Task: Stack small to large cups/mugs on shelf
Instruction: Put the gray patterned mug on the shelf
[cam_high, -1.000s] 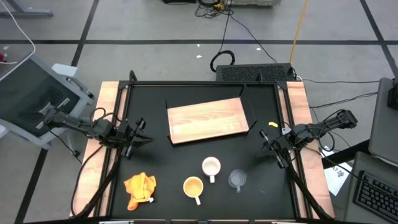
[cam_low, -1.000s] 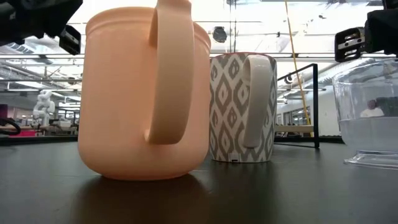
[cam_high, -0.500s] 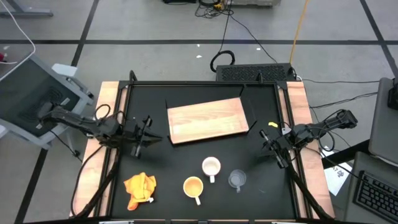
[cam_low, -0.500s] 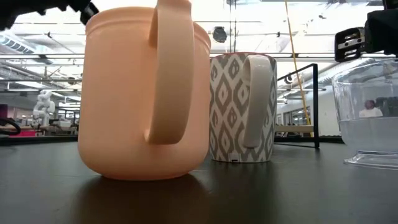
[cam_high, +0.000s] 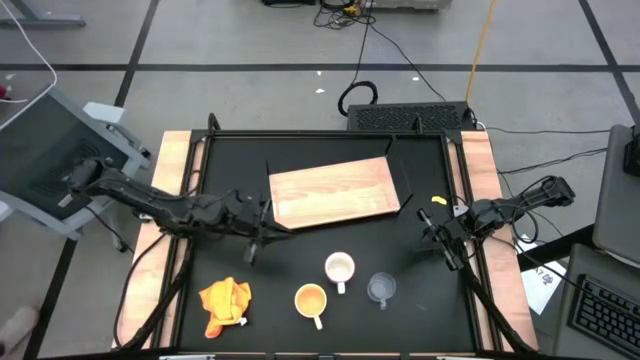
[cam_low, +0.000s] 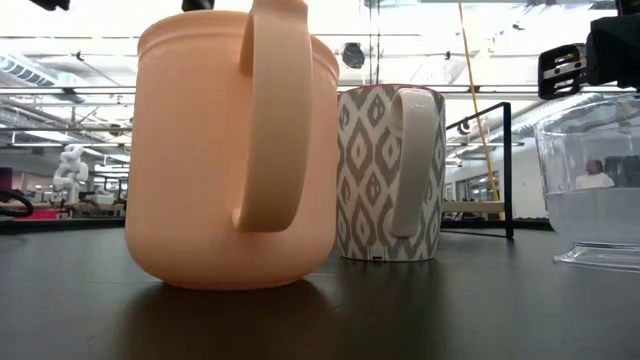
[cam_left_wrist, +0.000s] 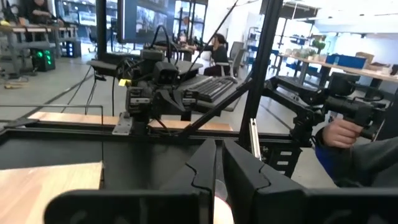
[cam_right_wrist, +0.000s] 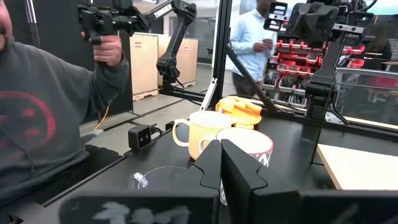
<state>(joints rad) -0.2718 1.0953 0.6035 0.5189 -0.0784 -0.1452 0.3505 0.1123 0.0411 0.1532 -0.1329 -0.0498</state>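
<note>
Three handled cups stand upright on their bases on the black tabletop near its near edge: a white patterned cup (cam_high: 340, 268) (cam_low: 390, 170), a yellow-orange cup (cam_high: 311, 300) (cam_low: 230, 150) and a clear glass cup (cam_high: 381, 288) (cam_low: 600, 190). The light-brown wooden board (cam_high: 335, 193) lies flat beyond them. My left gripper (cam_high: 258, 228) (cam_left_wrist: 217, 152) is shut, empty, above the table off the board's near left corner, left of the white cup. My right gripper (cam_high: 432, 232) (cam_right_wrist: 219, 152) waits shut at the table's right side, pointing at the cups (cam_right_wrist: 245, 146).
An orange-yellow cloth (cam_high: 225, 303) lies crumpled at the near left of the table. A black metal frame (cam_high: 330, 134) rims the table's far edge and sides. People stand beyond the table (cam_right_wrist: 50, 118), one hand (cam_left_wrist: 342, 127) holding a controller.
My left arm has reached out from the table's left edge toward the right, its gripper travelling along the board's near side toward the white cup. The cups, the board and my right arm have stayed where they were.
</note>
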